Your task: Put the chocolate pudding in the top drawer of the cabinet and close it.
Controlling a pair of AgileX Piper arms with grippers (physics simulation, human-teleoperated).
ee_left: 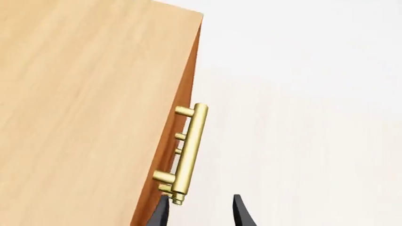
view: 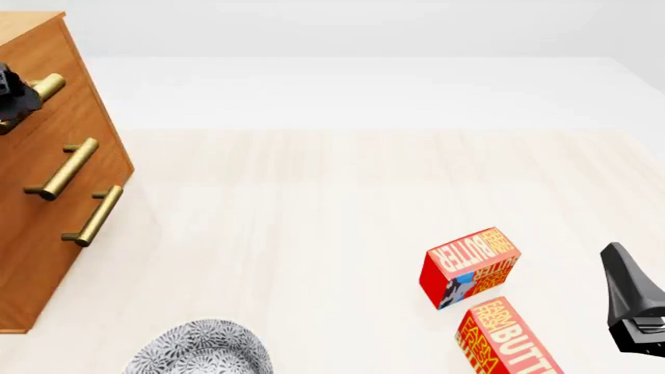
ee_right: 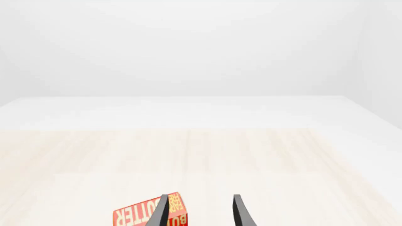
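Note:
The cabinet point(view: 52, 234) stands at the far left of the table, all drawers shut. Its top drawer point(view: 50, 56) has a brass handle point(view: 47, 86). My left gripper point(view: 11, 97) hovers at the near end of that handle, open, with nothing between its fingers. In the left wrist view the gripper point(ee_left: 199, 209) sits at the near end of the handle point(ee_left: 188, 150), beside the cabinet's front. My right gripper point(view: 628, 300) is open and empty at the near right, beside the butter boxes; it also shows in the right wrist view point(ee_right: 199, 207). The chocolate pudding is out of view.
Two red-and-orange BUTTER boxes lie at the near right, one upright on its edge point(view: 469, 266) and one flat point(view: 504, 339); the first also shows in the right wrist view point(ee_right: 141, 215). A grey patterned bowl point(view: 202, 349) sits at the near left. Two lower handles point(view: 65, 167) point(view: 93, 214) jut out.

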